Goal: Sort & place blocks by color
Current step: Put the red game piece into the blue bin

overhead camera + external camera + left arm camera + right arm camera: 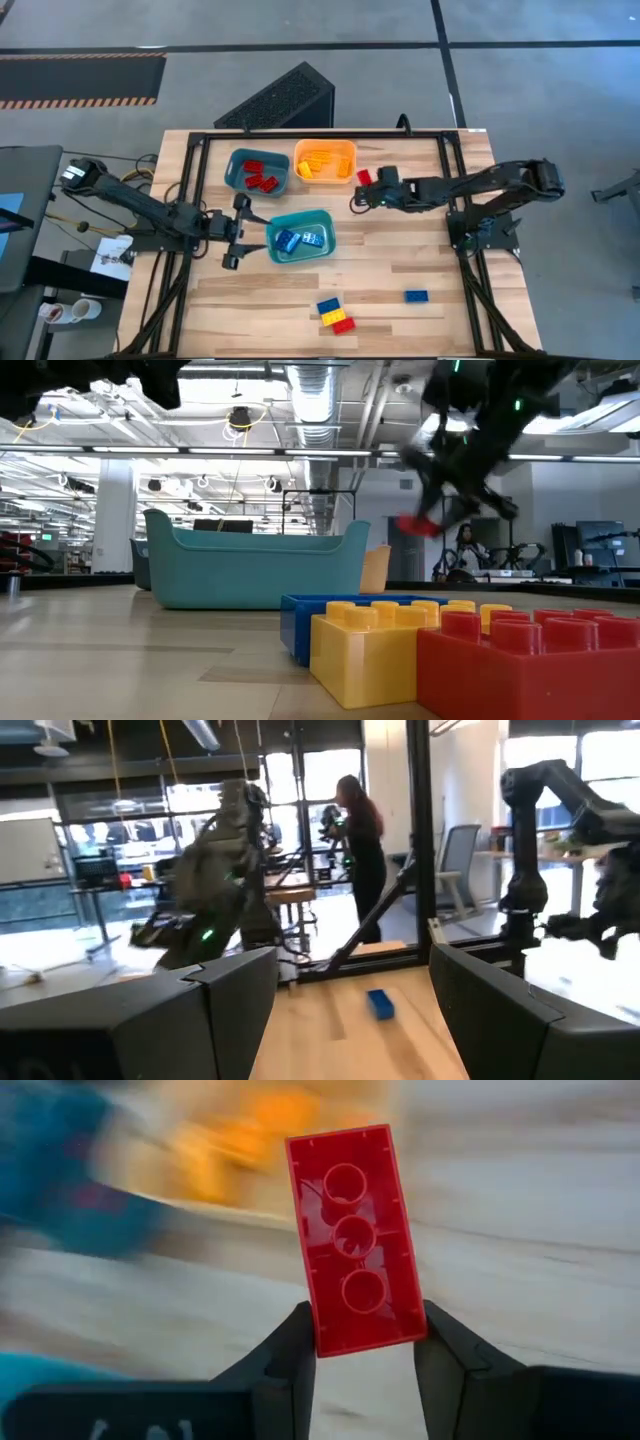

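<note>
My right gripper (360, 188) is shut on a red block (355, 1240) above the table, just right of the orange tray (325, 160) that holds yellow blocks. The far teal tray (257, 171) holds red blocks, the near teal tray (300, 236) blue ones. A blue, a yellow and a red block (336, 314) lie together near the front edge, and one blue block (416, 296) lies to their right. My left gripper (236, 232) is open and empty, left of the near teal tray. My right gripper pinches the red block's two long sides near one end (365, 1335) between its two fingers. The block's hollow underside faces the wrist camera, and the block sticks out beyond the fingertips. The low view shows the block (417, 525) lifted clear of the table.
A black metal frame (450, 180) runs round the table's edges. A dark slatted box (280, 100) stands on the floor behind the table. A person (360, 850) stands in the room beyond. Bare wood lies between the trays and the loose blocks.
</note>
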Available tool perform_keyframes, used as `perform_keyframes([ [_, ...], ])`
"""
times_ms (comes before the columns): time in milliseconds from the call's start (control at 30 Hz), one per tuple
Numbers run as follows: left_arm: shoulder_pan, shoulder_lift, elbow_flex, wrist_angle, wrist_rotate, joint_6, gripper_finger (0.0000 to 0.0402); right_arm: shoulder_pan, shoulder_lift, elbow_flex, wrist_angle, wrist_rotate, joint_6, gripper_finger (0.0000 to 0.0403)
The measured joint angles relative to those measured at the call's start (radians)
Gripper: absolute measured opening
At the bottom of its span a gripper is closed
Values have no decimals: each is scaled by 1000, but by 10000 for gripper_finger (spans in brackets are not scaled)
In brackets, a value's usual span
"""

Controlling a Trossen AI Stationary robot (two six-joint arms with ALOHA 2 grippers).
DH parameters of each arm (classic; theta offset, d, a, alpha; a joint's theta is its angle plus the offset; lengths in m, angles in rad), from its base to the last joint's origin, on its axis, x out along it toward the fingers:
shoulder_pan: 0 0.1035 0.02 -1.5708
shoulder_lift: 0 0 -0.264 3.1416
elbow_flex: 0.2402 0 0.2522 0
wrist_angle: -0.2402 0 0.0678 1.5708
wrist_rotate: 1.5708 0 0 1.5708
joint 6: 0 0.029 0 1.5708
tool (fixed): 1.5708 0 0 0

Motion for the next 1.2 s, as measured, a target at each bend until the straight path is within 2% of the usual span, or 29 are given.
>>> perform_keyframes([
  [167,11,-196,-3,-215,-82,25,251,58,-27,56,259,30,-107,140],
  [267,27,-308,-46,-214,-78,16,251,74,14,122,361,30,-189,137],
  [400,46,-438,-116,-195,-46,-30,251,68,116,254,415,21,-276,132],
  [567,47,-563,-171,-197,-41,-93,251,48,277,474,410,-54,-396,140],
  [767,45,-634,-176,-274,-12,-142,251,22,482,761,384,-167,-504,138],
  [933,45,-645,-176,-285,19,-168,251,-14,640,963,310,-271,-517,148],
  [1200,45,-644,-176,-264,64,-171,251,-48,779,1121,232,-385,-479,167],
])
